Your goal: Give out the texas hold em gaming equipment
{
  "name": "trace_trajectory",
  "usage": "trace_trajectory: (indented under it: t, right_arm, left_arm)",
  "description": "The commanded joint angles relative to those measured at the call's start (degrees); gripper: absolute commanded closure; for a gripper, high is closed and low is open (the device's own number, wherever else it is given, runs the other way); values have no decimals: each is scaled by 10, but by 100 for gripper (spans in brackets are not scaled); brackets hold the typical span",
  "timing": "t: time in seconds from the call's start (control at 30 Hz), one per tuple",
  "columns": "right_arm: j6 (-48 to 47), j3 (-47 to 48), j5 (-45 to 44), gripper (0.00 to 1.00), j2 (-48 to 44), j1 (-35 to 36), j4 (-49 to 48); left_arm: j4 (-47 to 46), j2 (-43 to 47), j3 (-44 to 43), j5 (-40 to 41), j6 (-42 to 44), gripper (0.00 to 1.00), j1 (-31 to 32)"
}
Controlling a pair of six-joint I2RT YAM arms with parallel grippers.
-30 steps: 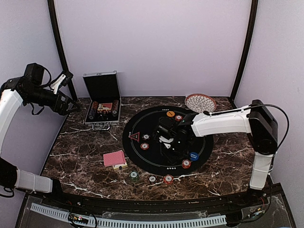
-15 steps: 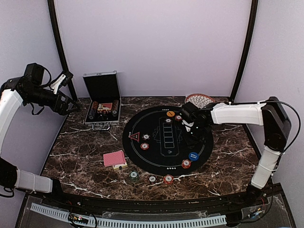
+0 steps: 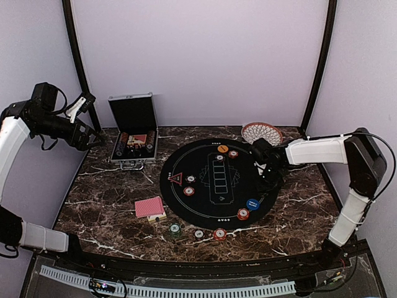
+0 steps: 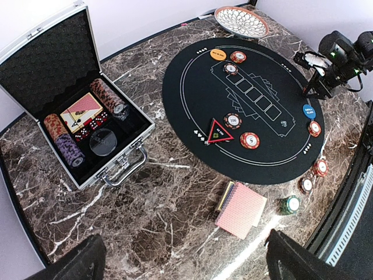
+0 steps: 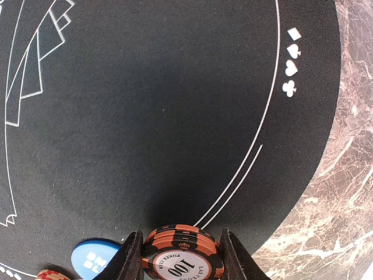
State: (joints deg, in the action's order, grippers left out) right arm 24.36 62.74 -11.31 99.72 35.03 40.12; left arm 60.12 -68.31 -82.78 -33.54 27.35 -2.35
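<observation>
Above the table's [image 5: 349, 175] black mat [image 5: 145, 116], the right tool [image 5: 182, 259] is gripping stacked black-and-orange chips [image 5: 183, 244], likely for dealing out; the left tool [image 4: 186, 262] is gaping wide.

On table [image 3: 105, 186], centre: mat [image 3: 205, 208]. Behind it, left: case [image 3: 132, 112]; right: dish [image 3: 262, 133]. On mat's left part: triangle marker [image 3: 176, 179]. Left of mat, on table: card deck [image 3: 149, 207]; before mat's front edge, three chips [image 3: 198, 234] (in a row). Over mat's right rim: chip stack [image 5: 183, 259], in right gripper [image 5: 180, 248].
</observation>
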Motion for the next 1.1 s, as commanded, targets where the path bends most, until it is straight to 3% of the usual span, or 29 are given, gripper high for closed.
trace_trajectory:
  t: [0.0,0.17,0.27,0.63,0.83,1.07]
  right_arm:
    - [9,-7,-7,77,-11,-7,-27]
    - [12,-14,-2,55,-2,-11,-35]
    - [13,-15,0,48,4,-12,-38]
    - [10,30,-10,42,-28,2,-9]
    - [-3,141,-4,31,-20,131,39]
    - [-63,267,47,19,71,283,50]
  left_arm:
    - [14,12,-9,-13,6,1,1]
    - [14,14,-8,-11,8,1,2]
    - [14,14,-7,-11,8,1,1]
    - [13,15,-5,-10,8,1,1]
    - [11,13,-4,-10,5,1,1]
    - [8,13,0,-11,4,1,1]
